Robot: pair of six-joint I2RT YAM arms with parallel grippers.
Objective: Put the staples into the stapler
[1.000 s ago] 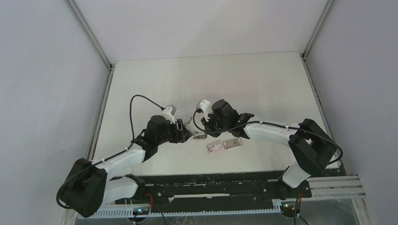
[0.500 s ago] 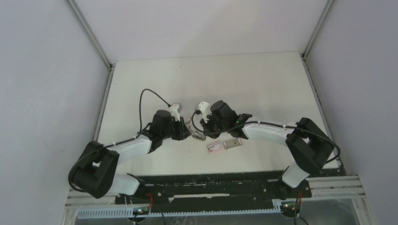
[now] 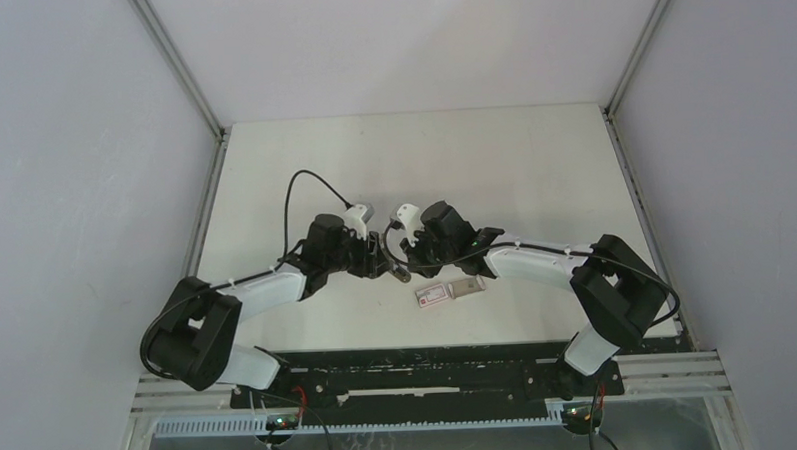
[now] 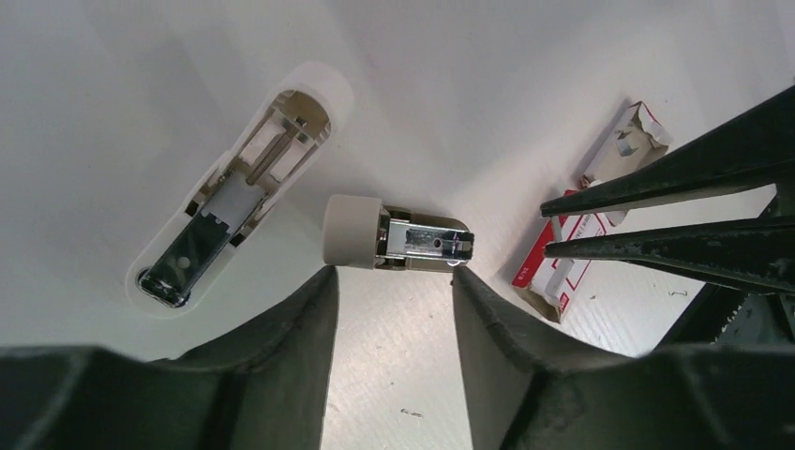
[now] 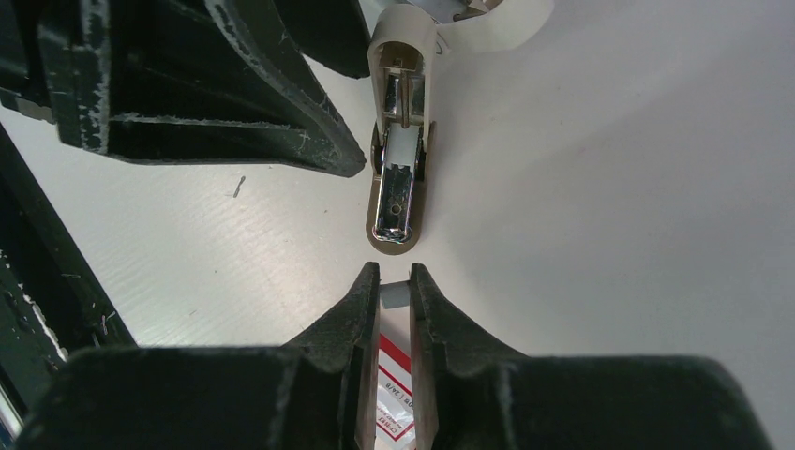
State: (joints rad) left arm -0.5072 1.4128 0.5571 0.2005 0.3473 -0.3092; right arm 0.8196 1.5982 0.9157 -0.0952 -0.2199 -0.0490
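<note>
fingers point(image 4: 281, 347) crowd stapler point(image 4: 234, 187) both sides, box point(image 4: 614, 155) beside

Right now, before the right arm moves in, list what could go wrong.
1. The staples sit only at the very tips of the right gripper; touching the stapler could twist them loose.
2. The left gripper is open, straddling the stapler without clamping it, so a push may slide it.
3. Both grippers crowd the same spot and could collide.
</note>
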